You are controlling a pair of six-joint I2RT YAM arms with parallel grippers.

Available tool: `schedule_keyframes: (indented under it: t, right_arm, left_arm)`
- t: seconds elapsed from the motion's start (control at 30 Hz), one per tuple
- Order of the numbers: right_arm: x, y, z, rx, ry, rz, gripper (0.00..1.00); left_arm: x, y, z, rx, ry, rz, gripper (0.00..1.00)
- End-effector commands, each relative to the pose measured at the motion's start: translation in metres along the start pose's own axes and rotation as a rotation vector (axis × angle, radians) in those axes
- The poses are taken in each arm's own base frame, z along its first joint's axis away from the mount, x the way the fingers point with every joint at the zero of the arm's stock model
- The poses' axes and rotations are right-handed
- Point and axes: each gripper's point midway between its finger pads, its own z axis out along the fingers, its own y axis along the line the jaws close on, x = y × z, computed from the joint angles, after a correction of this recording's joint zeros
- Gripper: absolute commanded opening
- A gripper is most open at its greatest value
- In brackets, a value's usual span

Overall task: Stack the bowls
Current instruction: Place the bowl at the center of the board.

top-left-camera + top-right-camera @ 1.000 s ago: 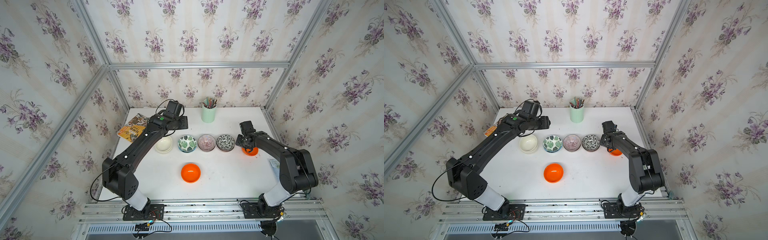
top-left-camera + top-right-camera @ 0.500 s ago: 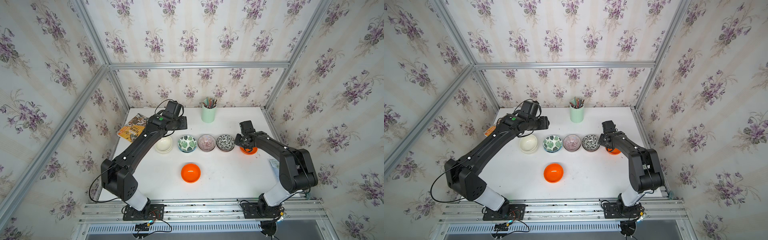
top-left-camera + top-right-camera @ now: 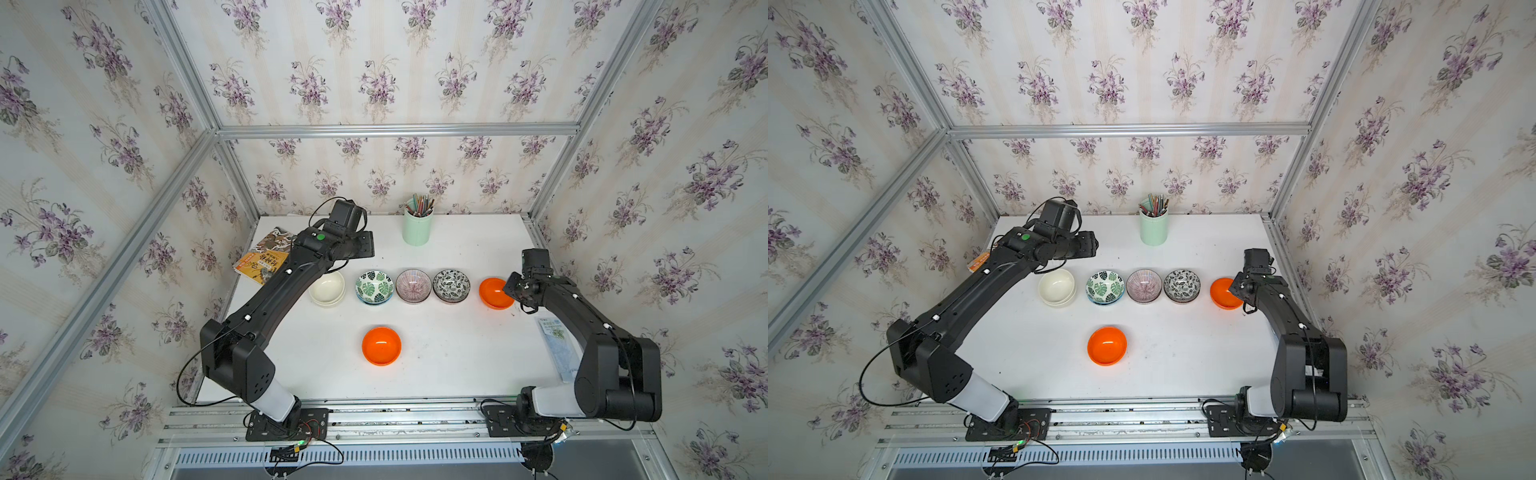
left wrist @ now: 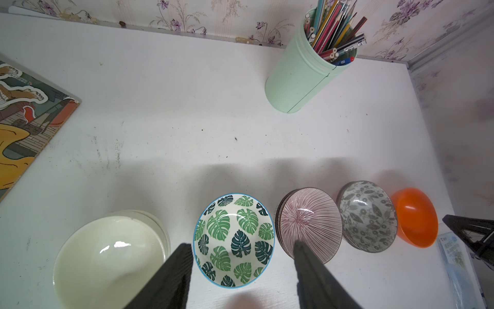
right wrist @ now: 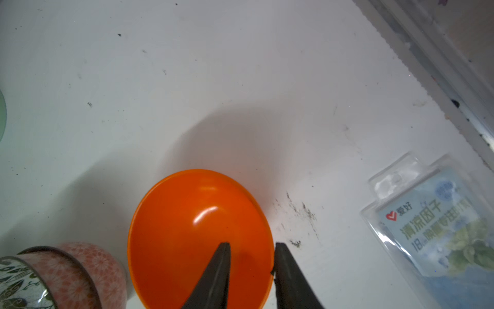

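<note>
The right arm is folded low, its elbow back, and the right gripper (image 5: 250, 244) points down with its fingers slightly parted astride the rim of the end orange bowl (image 5: 192, 227), not pinching it. The left arm stretches forward, and the left gripper (image 4: 240, 243) is spread wide and empty above the leaf bowl (image 4: 235, 222). That bowl stands in a row with the cream bowls (image 4: 107, 256), striped bowl (image 4: 310, 222) and floral bowl (image 4: 369, 216), while a second orange bowl (image 3: 381, 345) sits alone in front.

The walls (image 3: 374, 75) with purple flowers on pale paper stand on three sides. One wall is close beside the right gripper (image 5: 251, 243). Another is out past the left gripper (image 4: 242, 244). Shiny metal bars (image 3: 395, 129) run along the corners. The white table (image 3: 457, 365) has small dark marks (image 5: 307, 214) just beside the right gripper. Soft gray shadows (image 5: 240, 139) lie there.
</note>
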Motion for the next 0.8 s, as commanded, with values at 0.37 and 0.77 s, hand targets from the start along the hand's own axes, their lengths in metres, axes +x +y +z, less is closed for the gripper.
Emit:
schedule_keyframes:
  t: [0.37, 0.77]
  right_arm:
    - [0.018, 0.001, 0.025, -0.036, 0.055, -0.013, 0.33]
    - [0.024, 0.014, 0.026, -0.129, 0.059, -0.034, 0.15]
  left_arm:
    - [-0.003, 0.002, -0.001, -0.012, -0.009, 0.019, 0.64]
    - [-0.002, 0.001, 0.002, -0.009, -0.007, 0.008, 0.64]
